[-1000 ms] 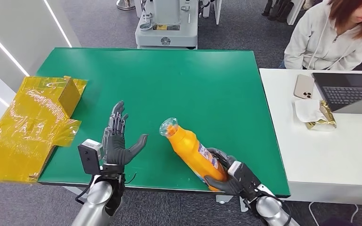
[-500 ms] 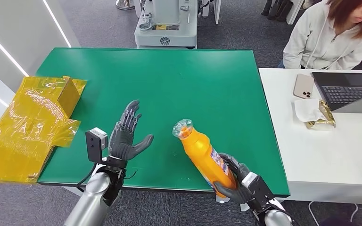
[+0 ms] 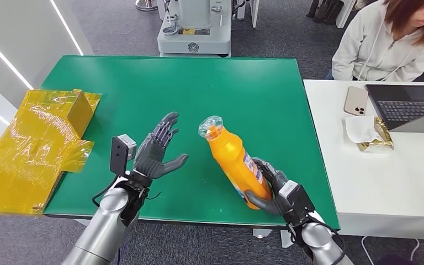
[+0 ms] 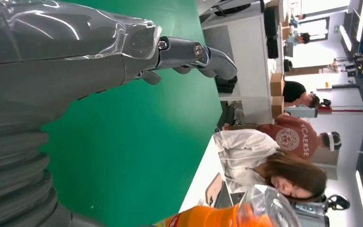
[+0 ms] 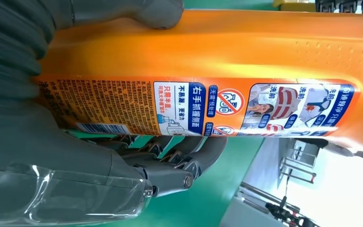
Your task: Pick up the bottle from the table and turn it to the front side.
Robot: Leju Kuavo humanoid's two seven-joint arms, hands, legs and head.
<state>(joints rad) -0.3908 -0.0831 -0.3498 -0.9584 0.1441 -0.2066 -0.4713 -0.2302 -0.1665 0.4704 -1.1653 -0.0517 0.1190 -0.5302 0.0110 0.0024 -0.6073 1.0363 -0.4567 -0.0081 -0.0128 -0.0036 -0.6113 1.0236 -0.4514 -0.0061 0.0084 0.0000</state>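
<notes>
Right hand (image 3: 273, 190) is gripping the orange bottle (image 3: 233, 163) by its base, lower middle of the frame, tilted over the green table (image 3: 210, 88). Left hand (image 3: 155, 152) is hovering beside it, fingers spread, holding nothing.

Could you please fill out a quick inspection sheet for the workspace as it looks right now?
Surface: green table, flat, bare in the middle.
Job's things: orange bottle tilted, clear cap up and away from the robot, base held by the right hand; small-print label shows in the right wrist view.
Clutter: yellow film-wrapped box overhanging the table's left edge.
Hands: left hand holds nothing, fingers apart, palm toward the bottle, not touching it.
Cables: thin black cable at the left wrist.
Surroundings: white desk with laptop, phone and tissues; seated person; machine base behind the table.
</notes>
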